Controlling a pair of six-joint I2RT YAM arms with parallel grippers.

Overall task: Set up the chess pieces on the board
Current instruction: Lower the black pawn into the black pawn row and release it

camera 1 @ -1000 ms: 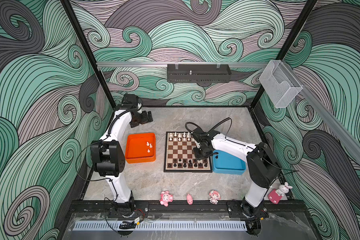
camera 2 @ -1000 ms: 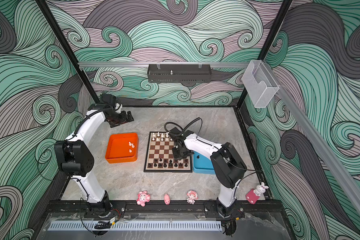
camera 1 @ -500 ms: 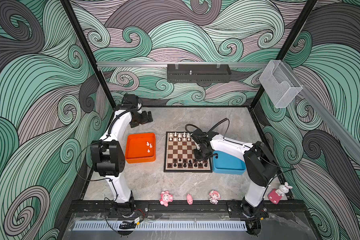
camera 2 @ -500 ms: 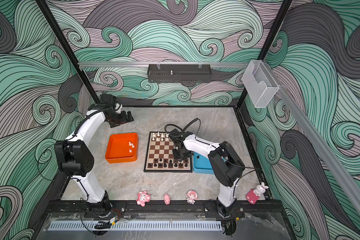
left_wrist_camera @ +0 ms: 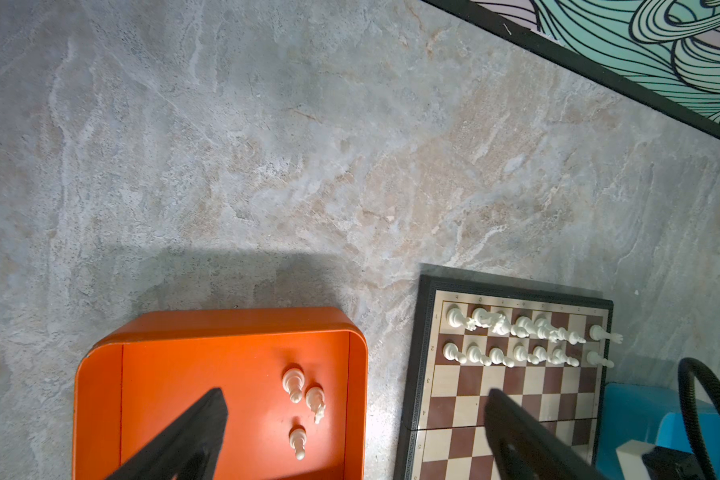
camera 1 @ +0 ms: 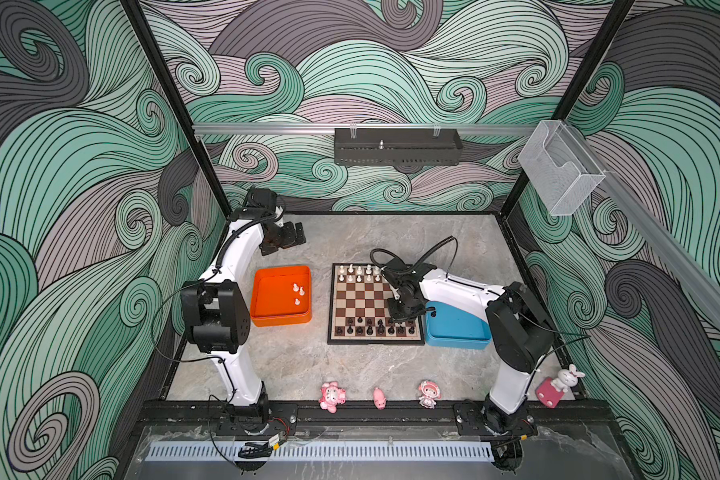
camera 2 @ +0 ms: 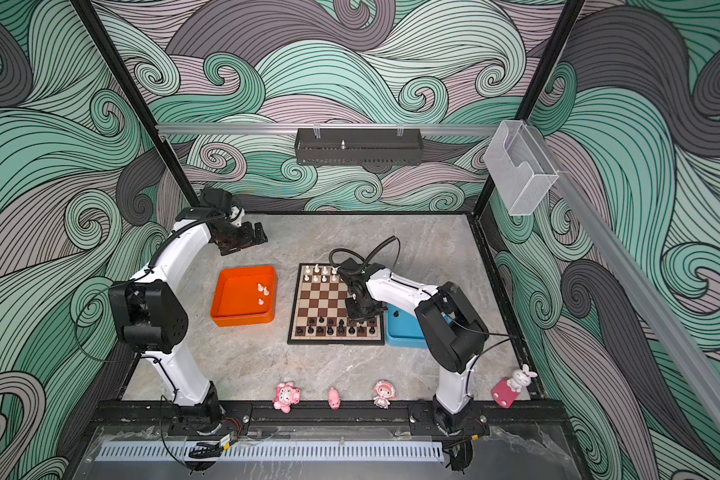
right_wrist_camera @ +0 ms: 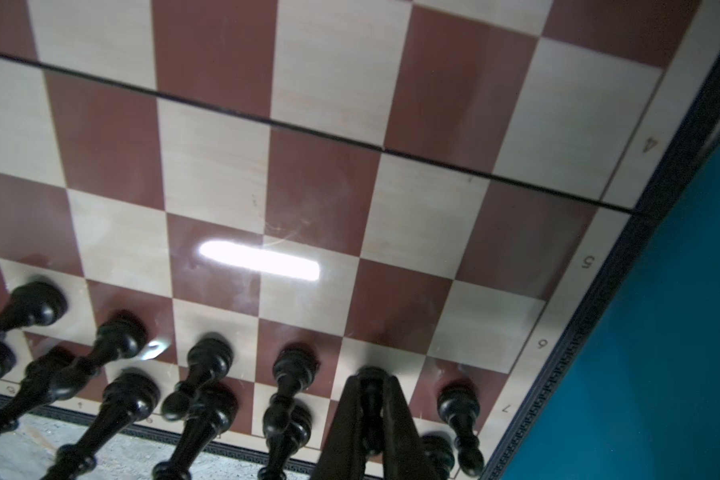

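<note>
The left pincer (camera 1: 294, 235) hangs over bare table at the far left corner. Its jaws stand wide apart and hold nothing. In the wrist view its two black fingers (left_wrist_camera: 184, 432) spread well clear of each other.

Just in front of this pincer, toward the near edge, sits the orange tray (camera 1: 281, 321). Three white pieces (left_wrist_camera: 294, 384) sit close together in the tray's right half.

Further right of the left pincer, and also nearer the front, lies the board (camera 1: 360, 297), between the two trays. The two rows on the side closest to the left pincer hold white pieces (camera 1: 358, 272). The two rows at the near edge hold black pieces (camera 1: 366, 330).

The right pincer (camera 1: 400, 319) reaches over the board's right side and points down into the black rows. Its jaws are pinched narrow around a black pawn (right_wrist_camera: 370, 395), one finger on each side of its stem. The pawn's foot is down at a cream square in the second row from the near edge, in line with the other pawns. A neighbouring pawn stands on either side of the pincer, apart from its fingers. Taller black pieces stand in the edge row just behind them.

Hard beside the board's right edge, just right of this pincer, sits the blue tray (camera 1: 454, 334).
</note>
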